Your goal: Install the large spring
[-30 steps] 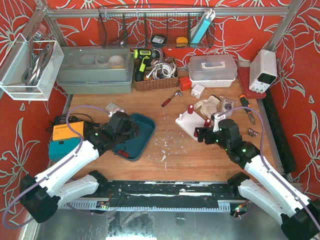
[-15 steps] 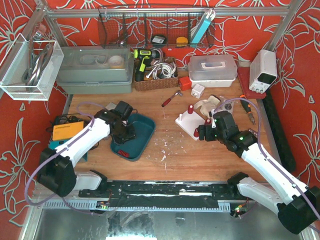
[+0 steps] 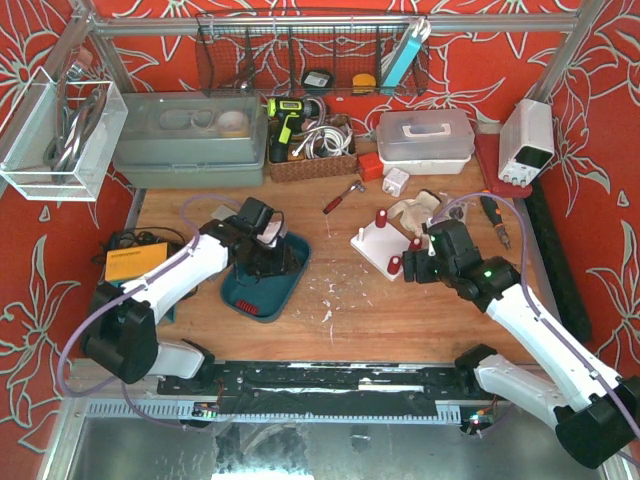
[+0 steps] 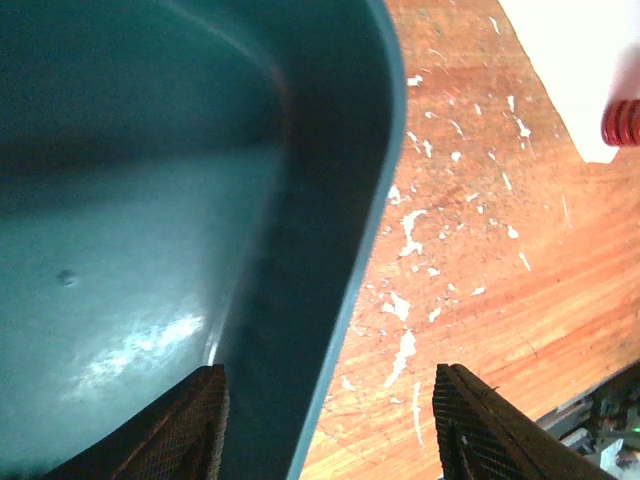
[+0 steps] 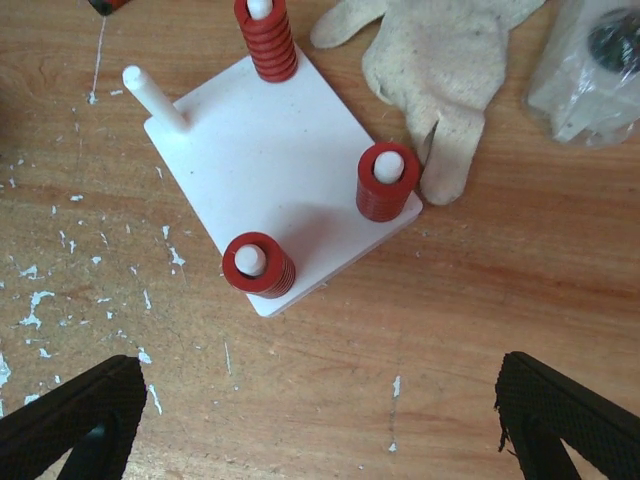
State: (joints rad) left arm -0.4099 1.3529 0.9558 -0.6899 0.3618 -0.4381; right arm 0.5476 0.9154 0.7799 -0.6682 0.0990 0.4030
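A white peg board [image 5: 290,150] lies on the wooden table; it also shows in the top view [image 3: 372,248]. Three of its pegs carry red springs: a tall one at the far corner [image 5: 266,38], one at the right [image 5: 388,182] and one at the near corner [image 5: 258,266]. One peg [image 5: 155,96] is bare. My right gripper [image 5: 320,365] hovers open and empty just right of the board [image 3: 418,264]. My left gripper [image 4: 330,372] is open and empty over the right rim of the teal tray [image 4: 340,300], also seen from above [image 3: 278,254].
A small red item [image 3: 256,308] lies at the tray's near end [image 3: 240,300]. A work glove [image 5: 440,60] and a plastic bag [image 5: 590,70] lie behind the board. A screwdriver [image 3: 340,197], bins and boxes line the back.
My left arm has moved slightly right over the tray. My right gripper has drawn slightly back and right, uncovering the spring on the near peg.
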